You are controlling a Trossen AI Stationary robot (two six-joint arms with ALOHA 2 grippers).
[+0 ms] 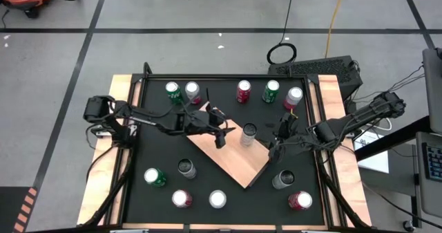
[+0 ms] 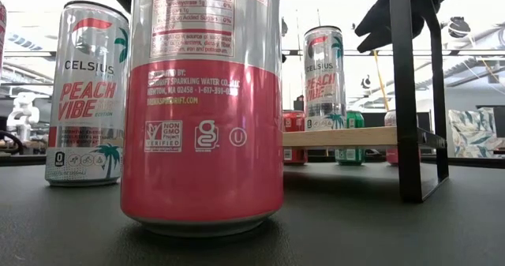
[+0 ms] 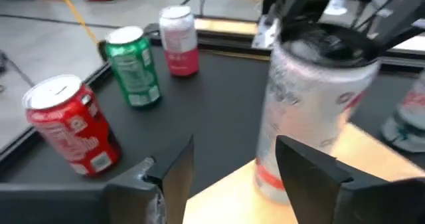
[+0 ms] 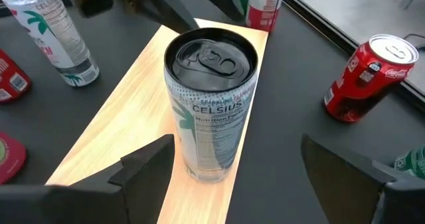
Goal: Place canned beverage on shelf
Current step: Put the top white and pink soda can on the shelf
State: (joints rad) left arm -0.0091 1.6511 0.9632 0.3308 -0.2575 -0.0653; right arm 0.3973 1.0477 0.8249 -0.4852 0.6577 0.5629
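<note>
My left pincer [image 1: 221, 140] hangs over the flat light-tan wooden shelf [image 1: 231, 157], jaws parted and empty, just beside the tall silver black-topped Celsius can [image 1: 248, 134] standing upright on that board. My left arm reaches across level from the left rail. My right pincer [image 1: 274, 144], jaws wide and empty, faces the same can from the opposite side. The shelf sits mid-surface [image 1: 207, 191].

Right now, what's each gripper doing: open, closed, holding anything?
Left gripper: open, empty, above the shelf, short of the silver can.
Right gripper: open, empty, fingers short of the black-topped Celsius can on the shelf.
</note>
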